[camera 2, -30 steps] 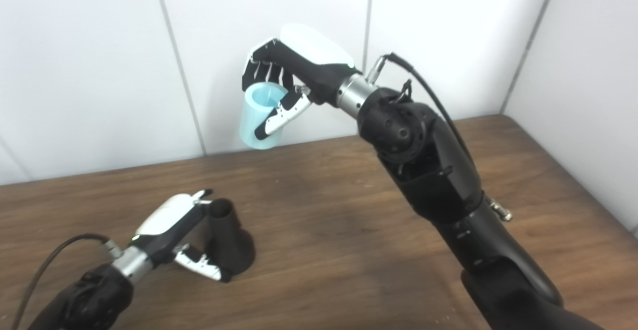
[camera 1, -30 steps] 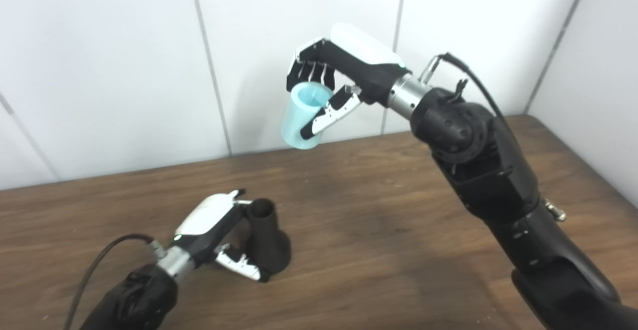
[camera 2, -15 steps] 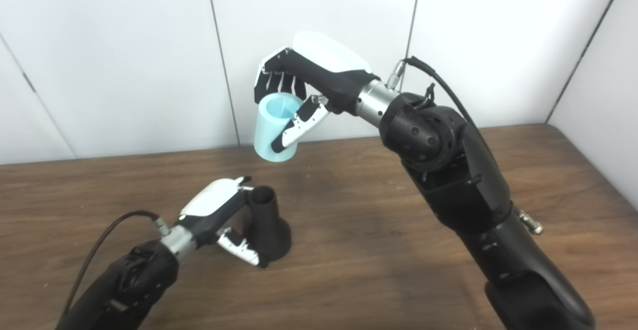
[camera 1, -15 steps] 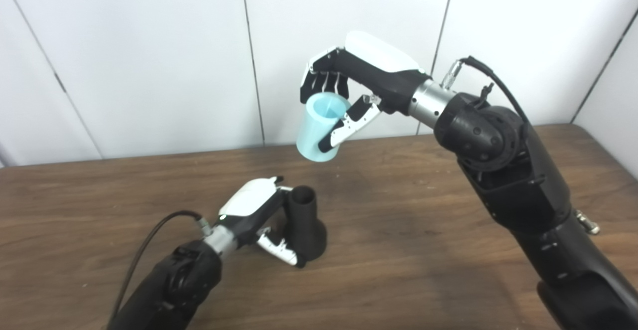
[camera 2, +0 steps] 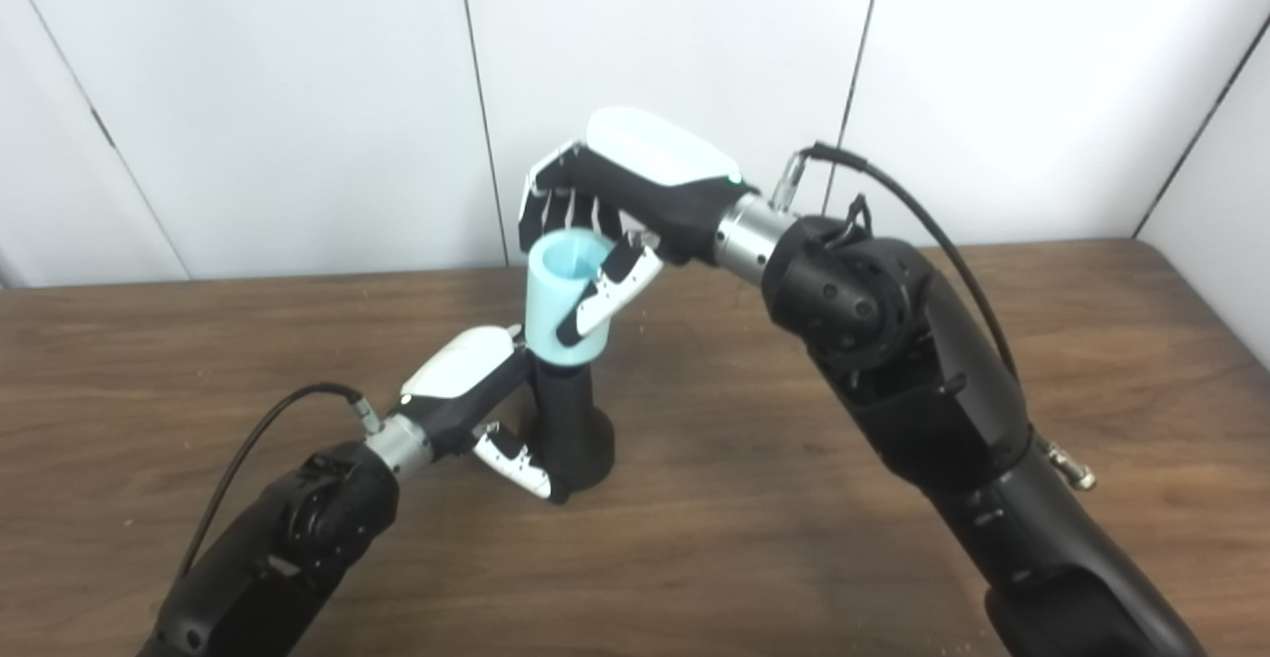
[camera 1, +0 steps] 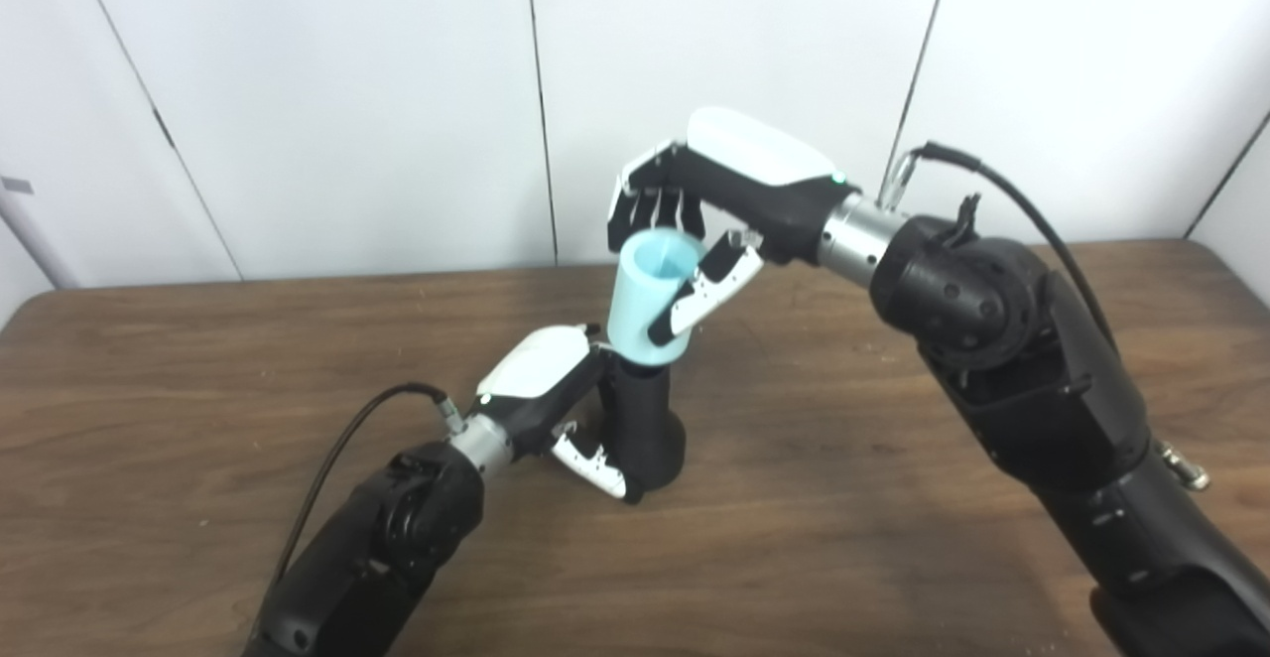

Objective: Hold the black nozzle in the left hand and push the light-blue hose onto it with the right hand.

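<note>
Light-blue hose (camera 1: 647, 305) gripped in right hand (camera 1: 709, 205), atop black nozzle (camera 1: 645, 429) clasped by left hand (camera 1: 556, 409).

Your left hand (camera 1: 556, 409) sits low, fingers and thumb wrapped around the nozzle (camera 1: 645, 424). Your right hand (camera 1: 709, 205) is raised above it, arm bent, fingers curled on the hose (camera 1: 640, 305).

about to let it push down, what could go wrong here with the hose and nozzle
The light-blue hose leans a little on the black nozzle, so it may jam rather than slide. The left hand grips the nozzle only from one side; a push by the right hand could tip it on the table.
</note>
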Action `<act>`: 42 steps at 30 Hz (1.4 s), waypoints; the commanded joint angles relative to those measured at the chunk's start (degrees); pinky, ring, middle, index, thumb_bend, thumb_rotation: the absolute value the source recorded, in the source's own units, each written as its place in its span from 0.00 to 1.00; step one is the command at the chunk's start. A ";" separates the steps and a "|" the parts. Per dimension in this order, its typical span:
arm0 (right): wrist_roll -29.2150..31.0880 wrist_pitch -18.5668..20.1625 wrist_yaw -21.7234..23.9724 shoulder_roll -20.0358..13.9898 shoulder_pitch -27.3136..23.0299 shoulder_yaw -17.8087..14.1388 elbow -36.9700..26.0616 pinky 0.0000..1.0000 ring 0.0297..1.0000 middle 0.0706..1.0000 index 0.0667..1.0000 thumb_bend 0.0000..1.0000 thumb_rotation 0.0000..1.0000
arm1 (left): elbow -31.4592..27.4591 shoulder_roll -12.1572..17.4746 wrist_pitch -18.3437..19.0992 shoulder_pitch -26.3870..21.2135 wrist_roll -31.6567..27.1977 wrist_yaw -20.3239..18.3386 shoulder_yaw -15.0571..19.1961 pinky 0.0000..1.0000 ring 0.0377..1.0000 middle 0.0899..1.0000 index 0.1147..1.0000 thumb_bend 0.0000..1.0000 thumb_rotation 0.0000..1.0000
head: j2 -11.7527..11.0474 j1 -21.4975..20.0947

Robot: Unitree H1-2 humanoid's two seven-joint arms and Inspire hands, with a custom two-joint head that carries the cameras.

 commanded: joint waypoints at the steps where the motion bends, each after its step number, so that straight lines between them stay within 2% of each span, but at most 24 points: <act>1: -0.31 -1.11 -0.43 -0.19 -2.60 -0.87 -1.45 0.35 0.43 0.46 0.47 0.50 0.00 | 0.49 -0.58 0.22 0.29 1.31 -3.04 -1.83 1.00 0.61 0.40 0.44 0.53 0.00 | 0.10 -0.04; 19: -1.25 -0.77 0.55 0.96 -1.93 -0.27 -0.79 0.35 0.43 0.46 0.47 0.50 0.00 | 0.71 -0.65 -0.49 0.27 1.47 -2.50 -1.94 1.00 0.61 0.41 0.43 0.53 0.00 | 0.32 -0.13; 42: -3.37 -2.18 -1.02 2.42 -3.16 -0.42 2.68 0.36 0.43 0.46 0.46 0.50 0.00 | -0.22 -0.02 0.39 0.51 1.66 -3.11 -1.74 1.00 0.61 0.40 0.44 0.53 0.00 | 1.09 -0.09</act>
